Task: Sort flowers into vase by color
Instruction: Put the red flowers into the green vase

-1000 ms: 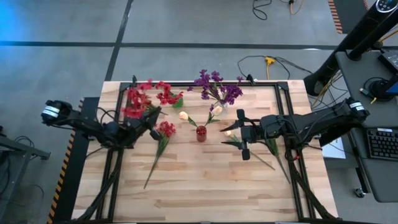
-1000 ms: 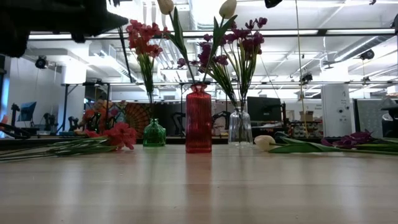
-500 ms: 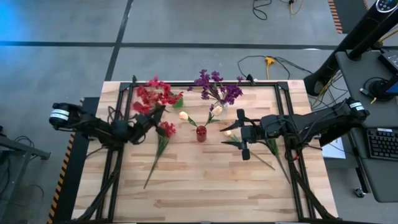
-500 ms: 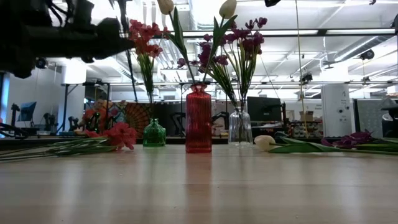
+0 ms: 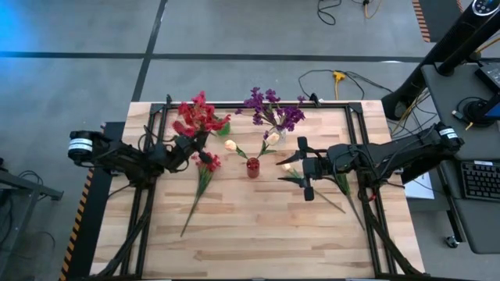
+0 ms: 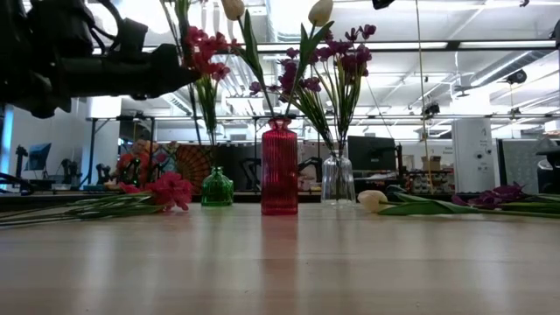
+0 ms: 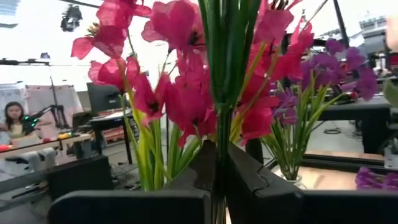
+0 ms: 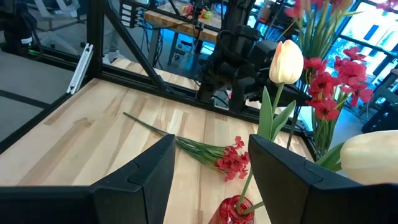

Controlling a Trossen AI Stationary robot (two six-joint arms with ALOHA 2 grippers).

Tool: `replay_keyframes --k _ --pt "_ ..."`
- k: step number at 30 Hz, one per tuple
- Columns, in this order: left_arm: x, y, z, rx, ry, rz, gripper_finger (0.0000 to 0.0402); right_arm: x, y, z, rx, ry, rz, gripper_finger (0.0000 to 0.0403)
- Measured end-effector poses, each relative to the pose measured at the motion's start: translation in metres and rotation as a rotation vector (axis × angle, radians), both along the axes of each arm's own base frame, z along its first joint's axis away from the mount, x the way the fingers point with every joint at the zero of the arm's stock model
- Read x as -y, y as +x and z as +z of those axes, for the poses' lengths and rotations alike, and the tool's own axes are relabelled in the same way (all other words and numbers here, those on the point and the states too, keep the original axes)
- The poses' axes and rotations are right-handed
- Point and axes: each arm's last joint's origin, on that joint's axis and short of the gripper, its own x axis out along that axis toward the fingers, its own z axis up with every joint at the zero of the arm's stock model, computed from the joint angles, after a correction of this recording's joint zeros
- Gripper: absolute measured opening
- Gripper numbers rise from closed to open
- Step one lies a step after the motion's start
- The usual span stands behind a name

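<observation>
The wooden tabletop (image 5: 258, 226) carries three small vases in a row towards its far side: a green vase (image 6: 217, 188) at far left with red blossoms in it, a red vase (image 6: 279, 168) in the middle holding cream-yellow tulips (image 6: 320, 11), and a clear glass vase (image 6: 338, 178) to the right holding purple sprigs (image 5: 272, 108).

The left arm reaches in from the left, and the left gripper (image 5: 187, 146) is clamped tight on the green stem of a red flower sprig (image 5: 197, 117), raised off the tabletop close to the green vase. In the left wrist view the stem runs straight up between the dark fingers (image 7: 202, 168), blossoms fanned above.

The right gripper (image 5: 304, 167) waits with its jaws partly apart and nothing between them, right of the red vase, over a cream tulip (image 5: 287, 167) lying on the tabletop.

The step in hand looks to be seating this red sprig in the green vase. To do it well, keep the stem upright, centre its lower end over the narrow neck, and lower slowly so it slides past the stems already inside without tipping the light vase. Release only once the stem is well down.

Another red sprig (image 5: 206, 162) lies loose just near of the left gripper, not yet sorted.
</observation>
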Motion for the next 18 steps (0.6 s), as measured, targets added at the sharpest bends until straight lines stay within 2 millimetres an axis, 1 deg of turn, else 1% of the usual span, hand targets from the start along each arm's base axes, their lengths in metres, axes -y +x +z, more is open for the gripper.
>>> replay_keyframes --k 10,18 --pt "-0.004 0.001 0.000 -0.056 0.115 -0.094 0.0000 0.000 0.000 0.001 0.008 0.002 0.000 0.0196" --pt "-0.016 -0.002 0.000 -0.062 0.128 -0.061 0.0000 0.000 0.000 0.001 0.011 0.002 0.000 0.0196"
